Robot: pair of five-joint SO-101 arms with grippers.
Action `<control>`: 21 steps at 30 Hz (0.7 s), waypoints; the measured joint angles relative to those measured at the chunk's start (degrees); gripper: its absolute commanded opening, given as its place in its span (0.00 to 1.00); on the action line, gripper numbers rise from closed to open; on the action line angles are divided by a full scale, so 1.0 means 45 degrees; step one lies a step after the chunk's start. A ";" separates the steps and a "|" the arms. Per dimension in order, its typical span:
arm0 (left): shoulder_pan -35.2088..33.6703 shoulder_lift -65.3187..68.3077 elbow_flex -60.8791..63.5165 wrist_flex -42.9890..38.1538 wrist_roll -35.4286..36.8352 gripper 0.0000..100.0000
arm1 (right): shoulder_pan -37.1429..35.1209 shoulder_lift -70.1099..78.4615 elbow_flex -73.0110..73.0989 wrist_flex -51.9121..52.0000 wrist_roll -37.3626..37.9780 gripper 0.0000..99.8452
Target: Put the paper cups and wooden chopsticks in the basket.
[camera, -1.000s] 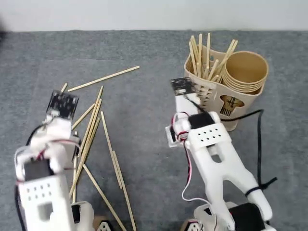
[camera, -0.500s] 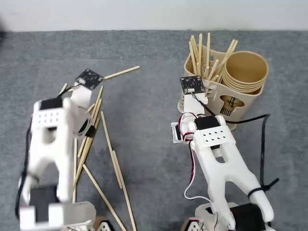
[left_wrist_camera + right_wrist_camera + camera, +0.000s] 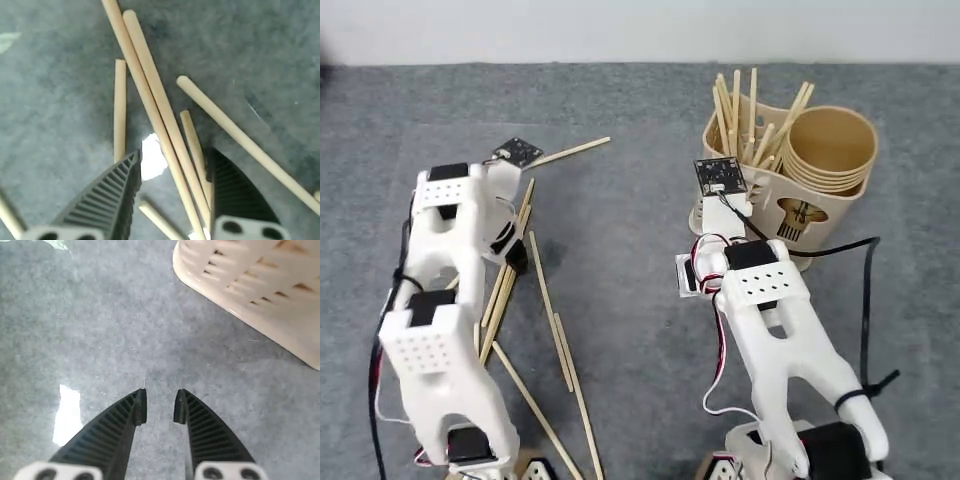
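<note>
Left claw: released, jaws spread wide and low over the grey mat, straddling a pair of chopsticks that lie side by side.
Step, judged: closing on that pair.
Method: centre the pair between the jaws, go down until the tips meet the mat, then clench square across the sticks so that neither rolls out.
Risk: a third chopstick end lies close to one jaw and could get pinched askew.
Loose chopsticks: scattered on the mat, well apart from the basket.
Right claw: jaws narrowly parted, empty, over bare mat near the basket.
Basket: holds the nested paper cups and upright chopsticks.
</note>
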 measured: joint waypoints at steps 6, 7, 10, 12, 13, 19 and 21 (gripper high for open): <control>0.0430 0.1973 -0.2833 0.2520 0.0020 0.02 | 0.0000 -0.0020 0.0000 0.0000 0.0000 0.10; 0.0527 0.2344 -0.3360 0.2930 0.0020 0.01 | 0.0000 -0.0059 0.0000 0.0000 0.0000 0.10; 0.0723 0.3380 -0.4943 0.4083 0.0020 0.01 | 0.0000 -0.0078 0.0000 0.0000 0.0000 0.10; 0.0723 0.3888 -0.5822 0.4532 0.0020 0.01 | 0.0000 -0.0078 0.0000 0.0059 0.0000 0.10; 0.0723 0.4024 -0.6037 0.4650 0.0020 0.01 | 0.0000 -0.0078 0.0000 0.0059 0.0000 0.10; 0.0723 0.3888 -0.6193 0.4669 0.0020 0.01 | 0.0000 -0.0078 0.0000 0.0059 0.0000 0.10; 0.0625 0.3263 -0.5939 0.4493 0.0020 0.01 | 0.0000 -0.0078 0.0000 0.0078 0.0000 0.10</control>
